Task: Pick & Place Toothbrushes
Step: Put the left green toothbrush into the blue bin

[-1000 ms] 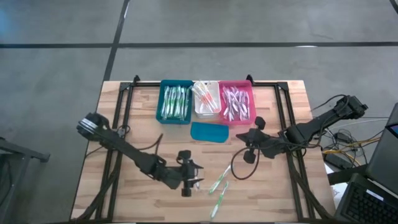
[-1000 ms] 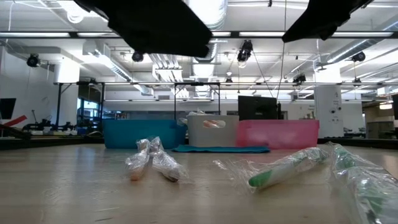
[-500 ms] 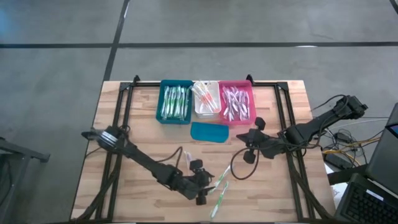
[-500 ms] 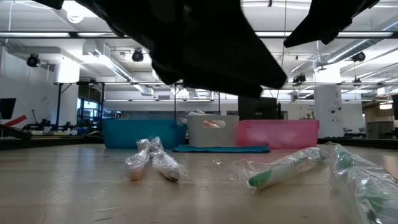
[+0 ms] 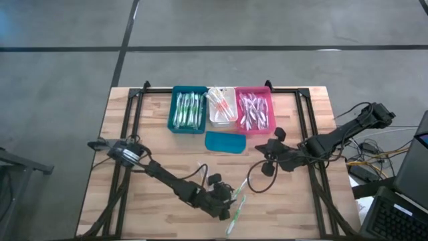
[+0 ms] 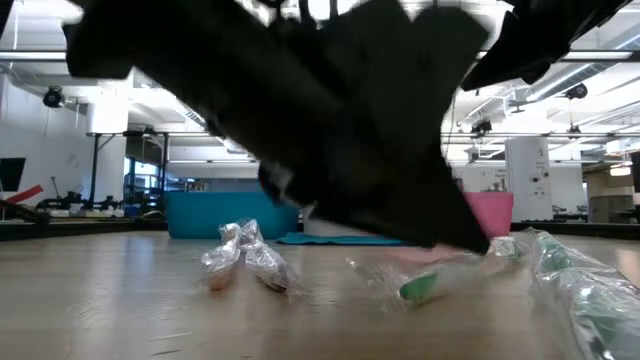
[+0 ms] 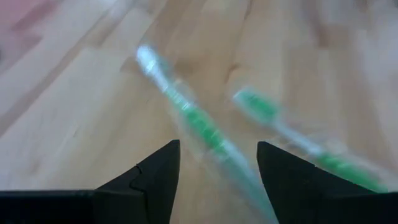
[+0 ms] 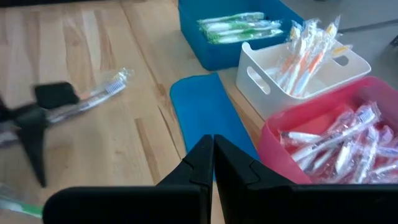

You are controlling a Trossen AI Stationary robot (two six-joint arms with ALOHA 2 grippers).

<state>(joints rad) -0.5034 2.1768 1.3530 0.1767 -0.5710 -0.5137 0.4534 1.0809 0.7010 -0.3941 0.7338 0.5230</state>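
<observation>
Two green-and-white wrapped toothbrushes [image 5: 235, 195] lie flat on the table near its near edge. In the left wrist view one of them [image 7: 202, 127] runs into the gap of my open left gripper [image 7: 217, 163], the other [image 7: 280, 121] lies beside it. My left gripper [image 5: 226, 203] hovers low over them with a finger on either side of the first, not touching it. Two more wrapped toothbrushes [image 6: 242, 262] lie further left in the low view. My right gripper [image 5: 267, 159] waits shut [image 8: 213, 152] above the table's right half, near the teal lid.
Three bins stand in a row at the far edge: teal [image 5: 189, 110] with green brushes, white [image 5: 221, 106] with orange ones, pink [image 5: 255, 111] with white ones. The flat teal lid [image 5: 225, 142] lies just in front of them. Bare wood lies on the table's left.
My left arm has stretched toward the table's right and near edge and come down over the green toothbrushes, so that it now fills the low view. The toothbrushes and my right arm have stayed where they were.
</observation>
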